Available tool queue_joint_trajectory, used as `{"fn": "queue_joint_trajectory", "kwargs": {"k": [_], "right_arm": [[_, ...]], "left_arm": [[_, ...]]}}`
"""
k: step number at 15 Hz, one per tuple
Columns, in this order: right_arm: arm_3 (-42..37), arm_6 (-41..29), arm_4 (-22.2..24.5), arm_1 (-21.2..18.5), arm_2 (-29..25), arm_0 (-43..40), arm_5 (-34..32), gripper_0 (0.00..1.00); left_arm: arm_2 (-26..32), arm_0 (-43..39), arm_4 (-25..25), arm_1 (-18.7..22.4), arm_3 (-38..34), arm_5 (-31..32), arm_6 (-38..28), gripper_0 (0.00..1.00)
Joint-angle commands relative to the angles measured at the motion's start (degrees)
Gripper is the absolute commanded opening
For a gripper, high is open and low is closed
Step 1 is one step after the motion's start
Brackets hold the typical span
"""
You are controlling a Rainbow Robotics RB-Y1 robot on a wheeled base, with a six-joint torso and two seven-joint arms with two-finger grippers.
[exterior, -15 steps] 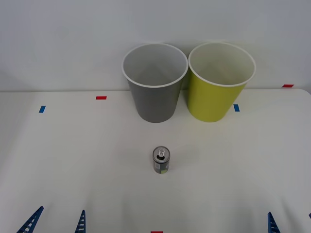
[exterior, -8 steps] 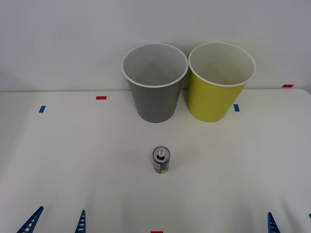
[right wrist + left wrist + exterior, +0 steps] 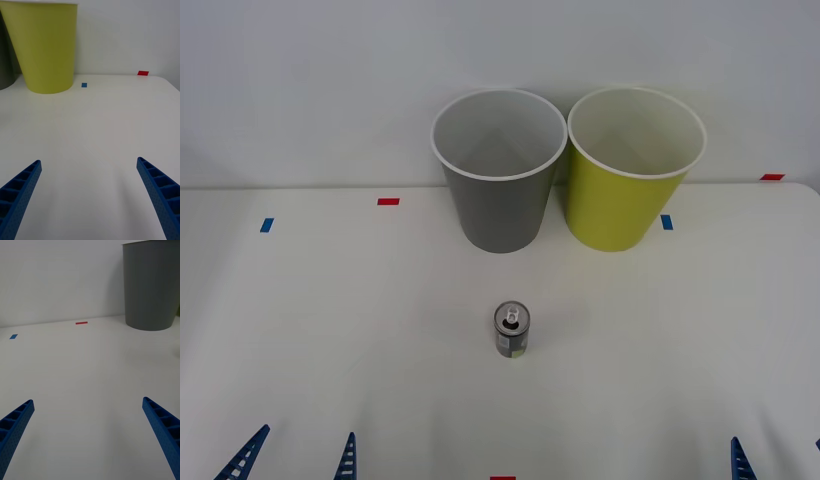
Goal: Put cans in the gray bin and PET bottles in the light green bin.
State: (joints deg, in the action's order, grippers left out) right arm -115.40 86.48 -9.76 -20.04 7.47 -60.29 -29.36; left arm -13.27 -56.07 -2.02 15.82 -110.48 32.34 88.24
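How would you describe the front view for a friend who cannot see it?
A small dark can stands upright mid-table, nearer the robot than two tall bins by the back wall: a gray bin on the left and a light green bin to its right. At the near edge, the left end effector and right end effector are open, holding nothing.

The white table carries the can upright at its centre. At 12 o'clock stands the gray bin; toward 1 o'clock the light green bin, seemingly touching it. Small red and blue tape marks dot the far edge.
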Motion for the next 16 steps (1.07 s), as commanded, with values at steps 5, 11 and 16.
{"fn": "queue_joint_trajectory", "kwargs": {"k": [5, 11, 16], "right_arm": [[0.0, 0.0, 0.0, 0.0, 0.0, 0.0, 0.0, 0.88], [0.0, 0.0, 0.0, 0.0, 0.0, 0.0, 0.0, 0.88], [3.0, 0.2, 0.6, 1.6, 2.4, 2.2, -2.5, 0.97]], "left_arm": [[0.0, 0.0, 0.0, 0.0, 0.0, 0.0, 0.0, 1.00], [0.0, 0.0, 0.0, 0.0, 0.0, 0.0, 0.0, 1.00], [0.0, 0.0, 0.0, 0.0, 0.0, 0.0, 0.0, 1.00]]}}
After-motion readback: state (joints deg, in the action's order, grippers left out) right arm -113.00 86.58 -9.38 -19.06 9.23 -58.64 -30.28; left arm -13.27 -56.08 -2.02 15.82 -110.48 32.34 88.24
